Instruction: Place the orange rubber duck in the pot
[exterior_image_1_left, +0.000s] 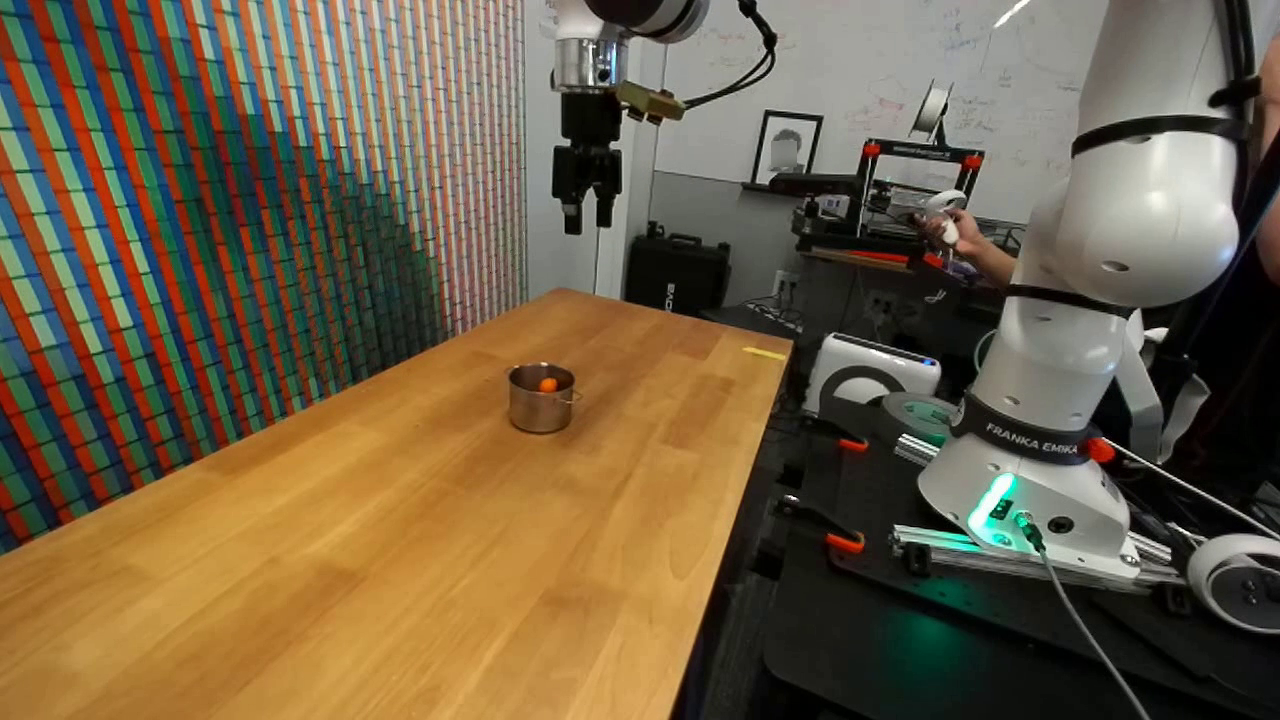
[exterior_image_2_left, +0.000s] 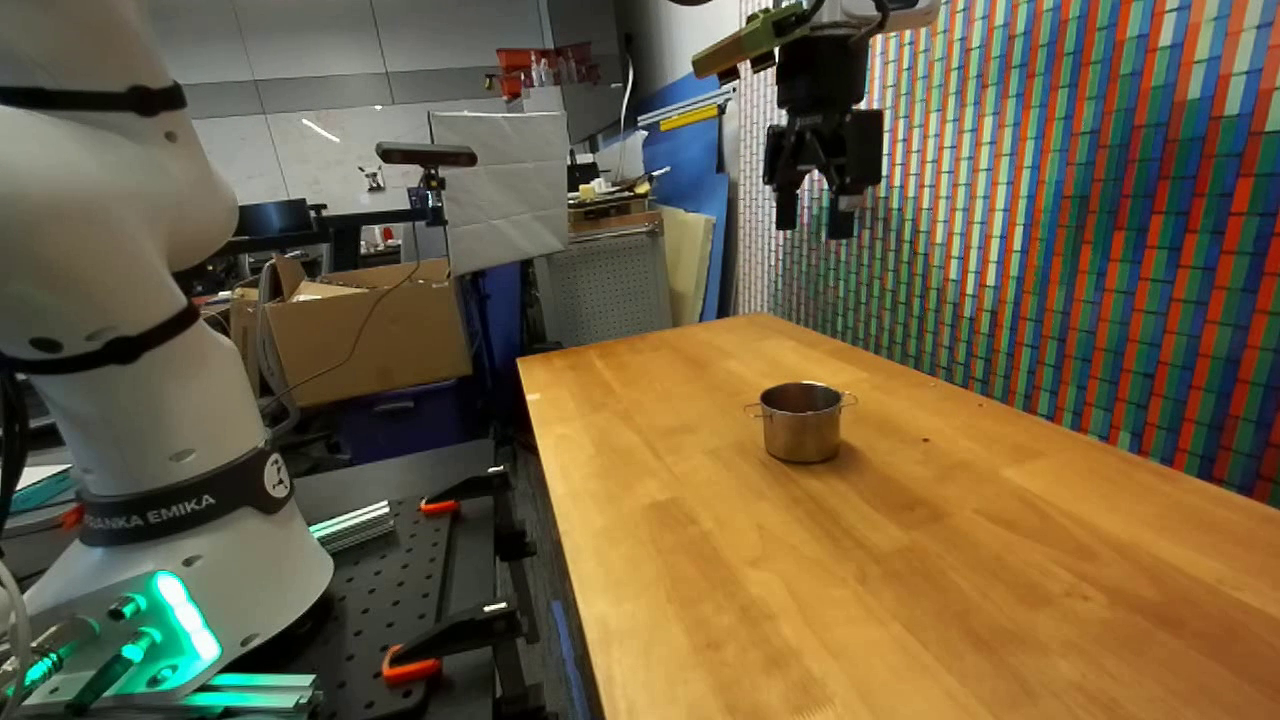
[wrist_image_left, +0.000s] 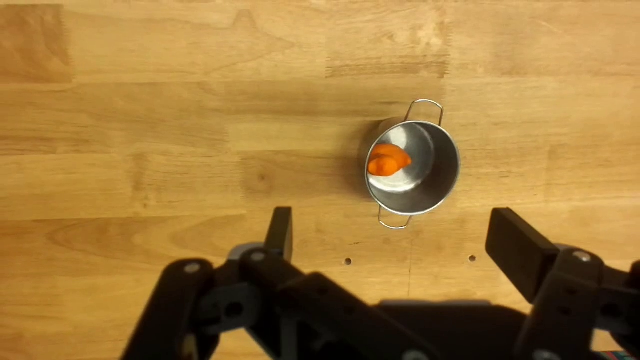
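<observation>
Robotics lab, by look of it. White arm (exterior_image_1_left: 1130, 215) lettered FRANKA EMIKA, standing beside wooden bench (exterior_image_1_left: 420, 560). Black perforated plate (exterior_image_2_left: 400, 570) near its foot, orange-tipped clamps (exterior_image_2_left: 462, 630). Scribbled whiteboard (exterior_image_1_left: 850, 60); 3D printer (exterior_image_1_left: 920, 150), spool (exterior_image_1_left: 932, 108) on top. Bar-shaped camera (exterior_image_2_left: 427, 155) on stand. Workshop clutter: cardboard box (exterior_image_2_left: 410, 345), grey pegboard (exterior_image_2_left: 605, 285).

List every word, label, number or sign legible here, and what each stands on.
"FRANKA EMIKA": black band around the robot's base.
"…OVA", sideways, first letter unclear: black case.
Round emblem, letters not discernible: same band.
Too small or blurred to read: whiteboard handwriting, printer lettering.
No text seen on the pot or orange rubber duck.
</observation>
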